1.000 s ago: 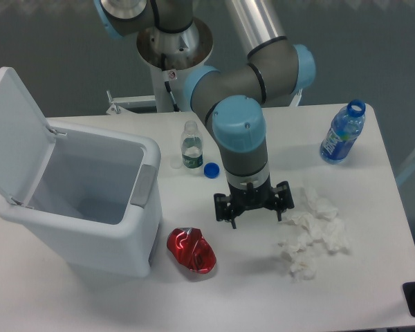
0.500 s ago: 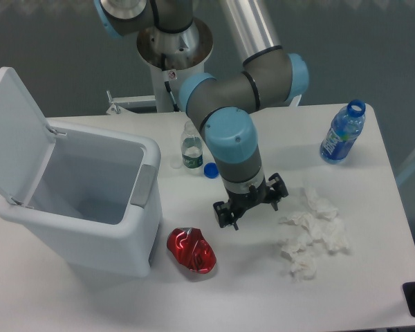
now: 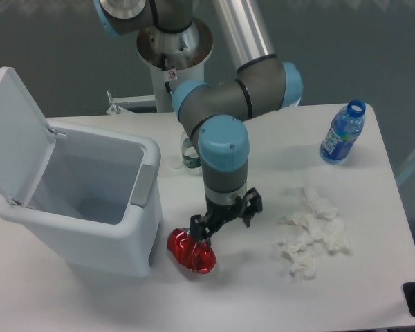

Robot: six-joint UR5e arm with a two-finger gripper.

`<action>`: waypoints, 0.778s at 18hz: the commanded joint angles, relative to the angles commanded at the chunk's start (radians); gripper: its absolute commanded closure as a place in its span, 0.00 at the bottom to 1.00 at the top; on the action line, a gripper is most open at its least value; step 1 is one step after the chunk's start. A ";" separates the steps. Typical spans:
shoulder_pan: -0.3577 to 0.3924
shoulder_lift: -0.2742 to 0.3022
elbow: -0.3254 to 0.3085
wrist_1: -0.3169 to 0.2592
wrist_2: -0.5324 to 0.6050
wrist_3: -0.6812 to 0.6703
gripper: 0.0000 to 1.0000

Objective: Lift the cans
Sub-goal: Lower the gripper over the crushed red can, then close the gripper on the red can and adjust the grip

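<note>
Although no writing can be read, the water bottle (image 3: 342, 133) at the far right corner of the white table (image 3: 249, 290) carries a blue label, and the small clear bottle (image 3: 189, 153), half hidden behind the arm, a green one. A white bin (image 3: 83, 200) with raised lid stands left, crumpled tissues (image 3: 311, 232) lie right. The dented red can (image 3: 191, 251) lies beside the bin, and the gripper (image 3: 222, 218) hangs spread apart, holding nothing, with its lower finger just over the can.

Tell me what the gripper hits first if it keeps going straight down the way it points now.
Most likely the red can: the open gripper points down at the table, one finger over the can's upper edge. Depth is unclear from this single view, so the other finger might reach bare table first.
</note>
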 joint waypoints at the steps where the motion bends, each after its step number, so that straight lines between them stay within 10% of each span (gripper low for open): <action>1: 0.000 -0.002 0.002 0.000 -0.006 -0.005 0.00; 14: 0.000 -0.066 0.029 -0.006 -0.002 -0.097 0.00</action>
